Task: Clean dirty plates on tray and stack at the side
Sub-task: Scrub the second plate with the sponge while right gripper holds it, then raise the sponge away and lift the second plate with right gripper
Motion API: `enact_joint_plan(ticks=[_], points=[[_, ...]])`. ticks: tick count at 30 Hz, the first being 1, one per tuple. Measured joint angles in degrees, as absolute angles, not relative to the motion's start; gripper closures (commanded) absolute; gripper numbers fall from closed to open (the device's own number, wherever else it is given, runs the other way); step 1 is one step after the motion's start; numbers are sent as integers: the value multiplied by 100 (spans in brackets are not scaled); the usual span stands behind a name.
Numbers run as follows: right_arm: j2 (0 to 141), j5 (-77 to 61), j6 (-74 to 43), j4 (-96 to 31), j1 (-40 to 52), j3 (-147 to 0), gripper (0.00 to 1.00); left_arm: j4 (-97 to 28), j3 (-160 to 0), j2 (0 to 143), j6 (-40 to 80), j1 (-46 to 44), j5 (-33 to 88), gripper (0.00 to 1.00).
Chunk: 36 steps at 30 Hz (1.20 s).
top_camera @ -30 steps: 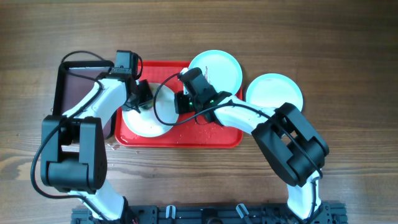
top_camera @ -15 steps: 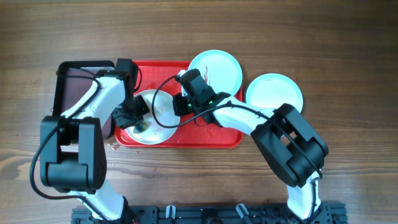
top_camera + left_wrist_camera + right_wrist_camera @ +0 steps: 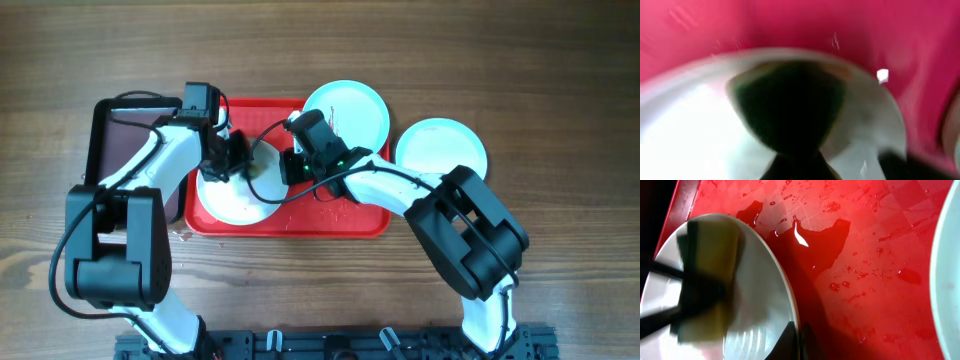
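**Obscured and unreadable areas**

The left wrist view is smeared throughout: a dark shape point(image 3: 790, 110) over the white plate point(image 3: 685, 135) cannot be identified. In the right wrist view the sponge point(image 3: 707, 275) is blurred, the white plate runs off the bottom edge, and a second plate point(image 3: 949, 280) is cut by the right edge. Overhead, the left gripper point(image 3: 232, 160) hides the sponge.

No legible text, label, brand, number or sign on tray point(image 3: 335, 220), plates point(image 3: 440, 148), or elsewhere.
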<state>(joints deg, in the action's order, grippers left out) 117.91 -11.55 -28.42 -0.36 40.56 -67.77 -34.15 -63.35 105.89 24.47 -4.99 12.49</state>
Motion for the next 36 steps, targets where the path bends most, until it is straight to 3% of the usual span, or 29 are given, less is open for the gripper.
enact_joint_plan(ticks=[5, 10, 16, 24, 30, 36], points=[[11791, -1162, -2871, -178, 4045, -6820, 96, -3188, -6370, 10589, 2891, -530, 239, 96], [11791, -1225, -2882, -722, 4045, -7024, 96, -4217, -7142, 10595, 3037, -449, -329, 96], [11791, -1260, -2860, -1697, 4045, -7389, 96, -5662, -8715, 10586, 3072, -364, -582, 96], [11708, -1059, -2611, -2729, 4045, -7660, 96, -6069, -9113, 10556, 3028, -237, -611, 96], [10851, -51, -2281, -3129, 4154, -7660, 96, -6084, -9109, 10556, 3030, -185, -596, 96], [9985, 1857, -1817, -3173, 4856, -7725, 96, -6007, -8851, 10556, 3030, -185, -593, 96]])
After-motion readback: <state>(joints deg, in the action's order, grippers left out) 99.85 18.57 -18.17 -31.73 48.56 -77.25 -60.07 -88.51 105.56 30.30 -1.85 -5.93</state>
